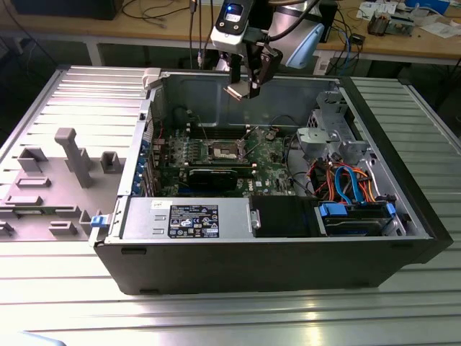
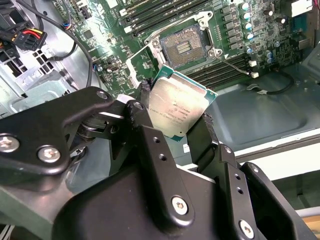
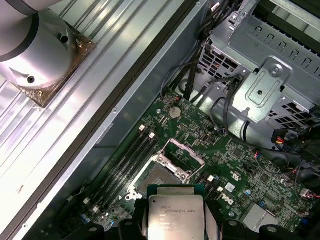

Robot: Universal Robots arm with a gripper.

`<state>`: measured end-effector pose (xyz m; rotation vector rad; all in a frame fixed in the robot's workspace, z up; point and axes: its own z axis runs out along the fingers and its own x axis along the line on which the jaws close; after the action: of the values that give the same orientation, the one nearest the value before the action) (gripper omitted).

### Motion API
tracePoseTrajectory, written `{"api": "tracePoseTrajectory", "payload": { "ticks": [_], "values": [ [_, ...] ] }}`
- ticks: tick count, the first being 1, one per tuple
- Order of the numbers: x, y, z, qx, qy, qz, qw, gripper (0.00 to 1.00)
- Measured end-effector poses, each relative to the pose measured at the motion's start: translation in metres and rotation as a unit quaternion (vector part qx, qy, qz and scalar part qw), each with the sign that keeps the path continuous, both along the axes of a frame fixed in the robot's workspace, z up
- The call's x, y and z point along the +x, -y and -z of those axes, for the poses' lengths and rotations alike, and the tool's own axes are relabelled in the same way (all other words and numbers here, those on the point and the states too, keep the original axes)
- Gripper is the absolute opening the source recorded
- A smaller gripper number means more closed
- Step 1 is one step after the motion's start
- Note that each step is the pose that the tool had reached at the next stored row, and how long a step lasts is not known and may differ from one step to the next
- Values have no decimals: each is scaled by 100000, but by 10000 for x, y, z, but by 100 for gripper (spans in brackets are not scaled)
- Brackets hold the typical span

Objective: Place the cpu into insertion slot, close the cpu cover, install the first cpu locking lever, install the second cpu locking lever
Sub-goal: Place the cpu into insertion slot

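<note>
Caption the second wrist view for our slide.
End effector holds the cpu above the open insertion slot.

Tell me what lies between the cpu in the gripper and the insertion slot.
Nothing: in the exterior view the cpu, held by the gripper, hangs in open air above the insertion slot.

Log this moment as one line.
tool: shut on chip | chip: held above board | socket: empty
</note>
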<state>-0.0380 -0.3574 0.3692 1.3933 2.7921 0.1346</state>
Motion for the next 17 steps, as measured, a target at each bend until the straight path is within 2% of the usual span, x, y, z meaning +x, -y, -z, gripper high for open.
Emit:
{"api": "tracePoseTrajectory", "payload": {
  "ticks": [5, 11, 17],
  "values": [
    [0, 0, 1, 0, 2, 1834, 99983, 54],
    [0, 0, 3, 1, -2, 4113, 99915, 54],
    [0, 0, 3, -1, 3, 4357, 99905, 54]
  ]
}}
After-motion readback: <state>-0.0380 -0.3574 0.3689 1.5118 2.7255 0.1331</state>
